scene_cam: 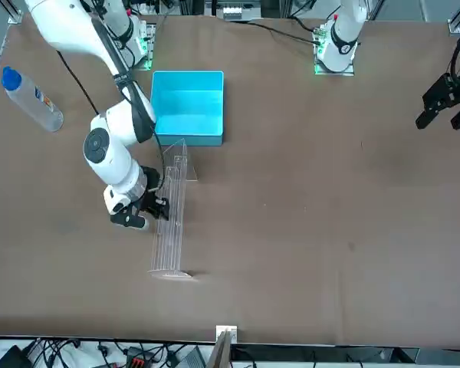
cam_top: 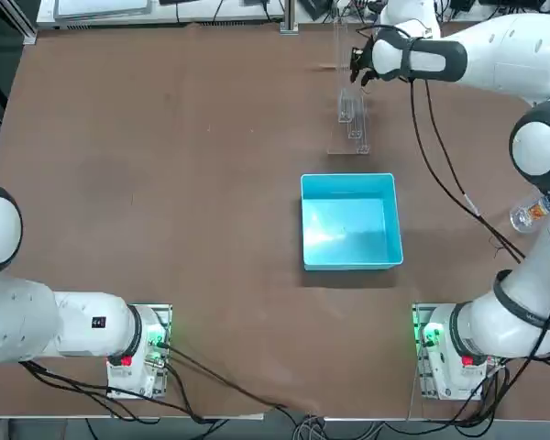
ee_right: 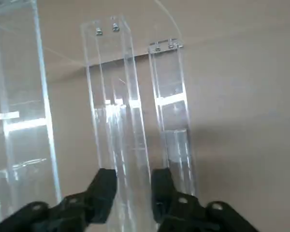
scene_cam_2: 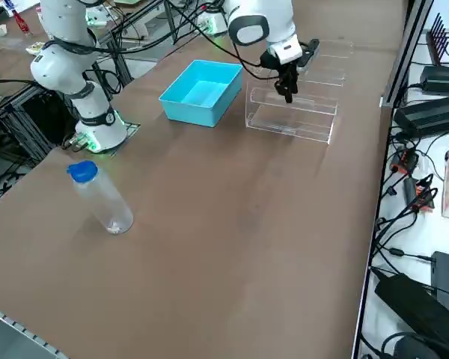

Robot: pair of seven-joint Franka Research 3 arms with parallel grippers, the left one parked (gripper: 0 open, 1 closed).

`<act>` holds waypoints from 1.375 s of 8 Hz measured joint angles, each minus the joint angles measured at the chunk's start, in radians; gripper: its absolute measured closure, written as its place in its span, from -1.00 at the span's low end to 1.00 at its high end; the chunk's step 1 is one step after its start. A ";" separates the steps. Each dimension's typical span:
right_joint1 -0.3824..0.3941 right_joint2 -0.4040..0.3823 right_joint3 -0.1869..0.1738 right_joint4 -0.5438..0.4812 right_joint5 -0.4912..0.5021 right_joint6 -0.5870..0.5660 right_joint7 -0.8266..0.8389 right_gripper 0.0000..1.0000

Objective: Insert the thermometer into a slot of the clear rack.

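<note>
The clear rack [cam_top: 351, 112] stands on the brown table beyond the blue bin, its thin upright walls also showing in the front view [scene_cam: 171, 218] and the right side view [scene_cam_2: 292, 112]. My right gripper [cam_top: 357, 68] hovers over the rack's middle. In the wrist view the gripper [ee_right: 134, 186] is open, and its black fingers [ee_right: 106, 187] straddle one of the rack's narrow upright channels [ee_right: 117, 101]. I cannot tell the thermometer apart from the clear walls in any view.
A light-blue square bin [cam_top: 348, 177] sits on the near side of the rack, toward the arm bases. A clear bottle [scene_cam_2: 101, 198] with a blue cap stands near the table's right edge [cam_top: 532, 214]. Cables trail from the arm over the table.
</note>
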 joint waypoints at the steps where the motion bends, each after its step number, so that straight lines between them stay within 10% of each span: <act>1: -0.001 0.000 -0.006 0.000 -0.008 0.000 0.000 -0.44; 5: -0.052 -0.045 -0.011 0.026 -0.017 -0.109 -0.071 -0.71; 11: -0.288 -0.344 -0.016 0.044 -0.019 -0.576 -0.535 -0.99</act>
